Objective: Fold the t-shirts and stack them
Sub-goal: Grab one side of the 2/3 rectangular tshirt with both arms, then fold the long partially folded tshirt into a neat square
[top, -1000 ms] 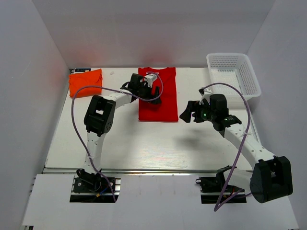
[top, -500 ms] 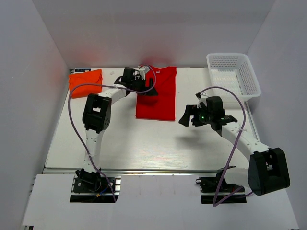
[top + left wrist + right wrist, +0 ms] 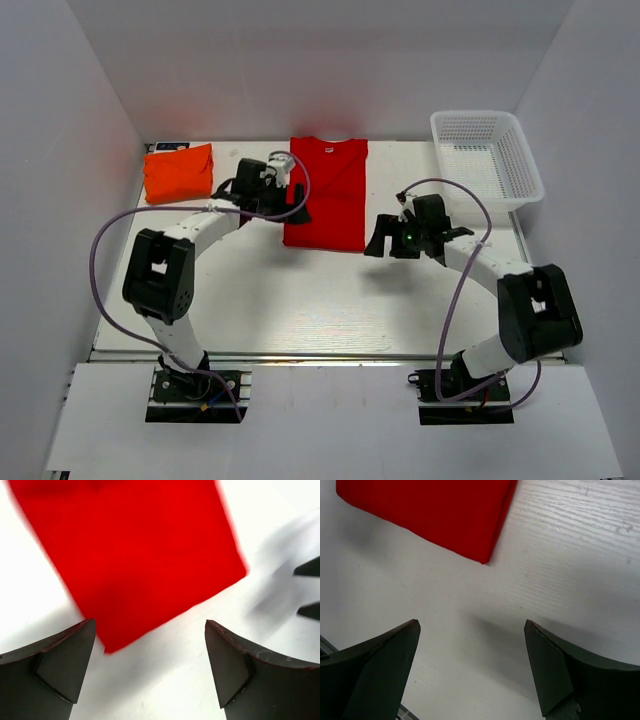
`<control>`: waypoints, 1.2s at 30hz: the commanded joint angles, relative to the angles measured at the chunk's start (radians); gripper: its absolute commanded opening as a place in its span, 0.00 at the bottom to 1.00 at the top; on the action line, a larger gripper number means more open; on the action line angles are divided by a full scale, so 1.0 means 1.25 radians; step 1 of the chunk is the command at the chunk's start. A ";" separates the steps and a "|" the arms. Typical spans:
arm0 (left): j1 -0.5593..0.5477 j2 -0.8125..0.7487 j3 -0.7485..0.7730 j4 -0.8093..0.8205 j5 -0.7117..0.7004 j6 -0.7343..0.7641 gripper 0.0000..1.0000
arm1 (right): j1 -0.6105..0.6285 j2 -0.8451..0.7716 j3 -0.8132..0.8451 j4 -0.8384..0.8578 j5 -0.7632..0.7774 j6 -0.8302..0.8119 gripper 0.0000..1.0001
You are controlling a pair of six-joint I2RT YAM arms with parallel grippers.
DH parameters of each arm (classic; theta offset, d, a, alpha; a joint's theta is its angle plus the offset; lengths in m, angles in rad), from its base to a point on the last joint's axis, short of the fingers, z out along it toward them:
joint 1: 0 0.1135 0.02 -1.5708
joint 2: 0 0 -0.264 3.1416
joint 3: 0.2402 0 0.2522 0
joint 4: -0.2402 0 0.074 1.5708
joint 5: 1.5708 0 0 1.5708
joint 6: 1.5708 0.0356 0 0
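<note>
Folded shirt (image 3: 179,172) left of spread shirt (image 3: 330,200)

Worktop (image 3: 300,300): white, faint wood grain. Three things lie on it, all along the far side.

Far middle: red shirt (image 3: 330,200), folded into a long rectangle, lying flat, collar toward the far edge. Its near corner shows doubled layers in the right wrist view.

Far left corner: orange shirt (image 3: 178,172), folded into a compact bundle, well apart from the red.

Far right corner: white mesh basket (image 3: 490,165), apart from both.
</note>
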 commanded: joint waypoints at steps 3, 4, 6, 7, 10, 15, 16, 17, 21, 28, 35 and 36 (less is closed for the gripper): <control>0.004 -0.046 -0.121 0.028 -0.101 -0.021 1.00 | 0.017 0.123 0.102 0.061 -0.005 0.030 0.90; 0.004 -0.030 -0.132 0.028 -0.101 -0.021 1.00 | 0.020 0.138 0.107 0.066 -0.007 0.035 0.90; 0.021 -0.023 -0.141 0.035 -0.074 -0.021 0.95 | 0.023 0.188 0.130 0.066 -0.009 0.037 0.90; 0.021 -0.010 -0.149 0.046 -0.067 -0.021 0.92 | 0.026 0.201 0.150 0.065 -0.008 0.037 0.90; 0.021 0.013 -0.149 0.046 -0.076 -0.012 0.83 | 0.031 0.240 0.160 0.074 -0.029 0.042 0.89; 0.021 0.048 -0.158 0.075 -0.015 -0.012 0.55 | 0.035 0.284 0.162 0.103 -0.034 0.060 0.84; 0.021 0.056 -0.167 0.087 -0.015 -0.012 0.50 | 0.035 0.294 0.161 0.113 -0.029 0.061 0.84; 0.021 0.056 -0.168 0.087 -0.006 -0.012 0.46 | 0.035 0.298 0.159 0.121 -0.028 0.068 0.81; 0.021 0.075 -0.168 0.076 -0.006 -0.004 0.24 | 0.034 0.306 0.156 0.128 -0.032 0.080 0.53; 0.012 0.041 -0.201 0.083 0.008 -0.004 0.00 | 0.040 0.271 0.129 0.140 -0.052 0.082 0.00; -0.007 -0.173 -0.358 0.076 0.056 -0.113 0.00 | 0.049 0.042 0.015 0.037 -0.034 0.072 0.00; -0.015 -0.210 -0.398 0.061 0.065 -0.133 0.00 | 0.056 -0.015 -0.017 -0.002 -0.035 0.072 0.00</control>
